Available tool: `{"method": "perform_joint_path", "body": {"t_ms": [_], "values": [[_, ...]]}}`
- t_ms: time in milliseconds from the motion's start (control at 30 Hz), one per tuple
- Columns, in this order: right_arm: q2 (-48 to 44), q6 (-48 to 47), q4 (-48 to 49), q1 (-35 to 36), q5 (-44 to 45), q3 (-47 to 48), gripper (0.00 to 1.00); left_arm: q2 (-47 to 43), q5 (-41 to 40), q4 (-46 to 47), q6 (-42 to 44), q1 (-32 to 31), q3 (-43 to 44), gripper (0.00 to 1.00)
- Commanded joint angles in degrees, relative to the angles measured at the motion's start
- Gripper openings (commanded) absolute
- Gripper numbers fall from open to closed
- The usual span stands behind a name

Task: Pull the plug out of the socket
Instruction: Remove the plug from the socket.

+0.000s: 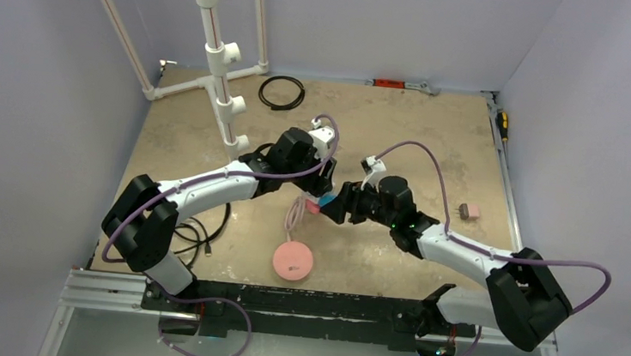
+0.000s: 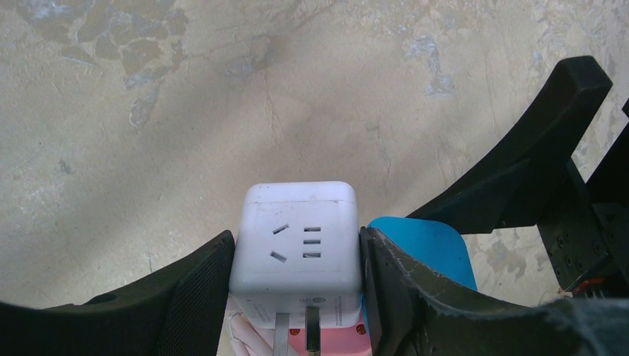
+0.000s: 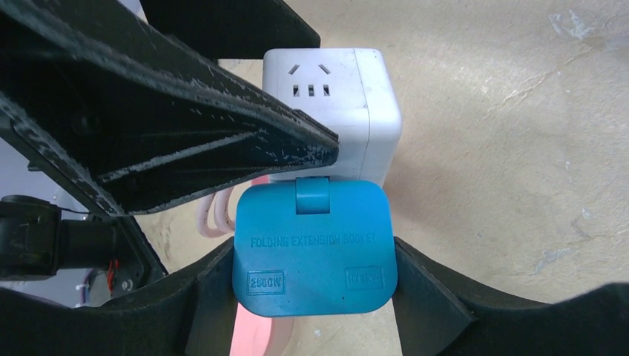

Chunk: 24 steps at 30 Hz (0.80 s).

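Cube socket (image 2: pixel 297 245) smooth white plastic; plug (image 3: pixel 314 252) blue, rounded.

Soft, even light fills the top view. The mottled beige counter (image 1: pixel 436 137) is bright, with only faint, diffuse shadows beneath the two black-and-white arms (image 1: pixel 208 186), and the pale walls (image 1: pixel 45 77) take a lavender cast. In the left wrist view a broad dim band crosses the counter diagonally. The white plastic cube socket (image 2: pixel 300 222) is bright, nearly washed out along its top edge, and the black fingers (image 2: pixel 185 297) of the left hand (image 2: pixel 298 248) sink into near-featureless dark. The right wrist view is crisp: raised lettering on the blue flat plastic plug (image 3: pixel 315 252) reads clearly, and scuffs show on the black finger crossing above it. The pale pink shape (image 3: pixel 252 337) at the bottom edge is blurred.
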Motion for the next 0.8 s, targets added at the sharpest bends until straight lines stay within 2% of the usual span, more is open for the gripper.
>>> {"method": "perform_joint_path", "body": {"t_ms": [0,133,367,767], "values": [[-1.84,-3.71,-6.82,0.39,-3.28,6.36,0.00,-1.62,-0.39,3.43,5.23,0.08,2.42,0.00],[-1.46,-6.19,-10.32,-2.83,-8.43,9.24,0.00,-1.90,-2.39,1.66,9.37,-2.22,2.97,0.00],[-1.82,-8.45,-12.32,-5.06,-11.50,10.46,0.00,-1.75,-3.52,0.75,10.36,-2.27,3.43,0.00],[-9.81,-3.76,-9.08,-4.11,-2.01,1.02,0.00,0.73,-8.73,-0.83,4.47,1.17,4.58,0.00]]}}
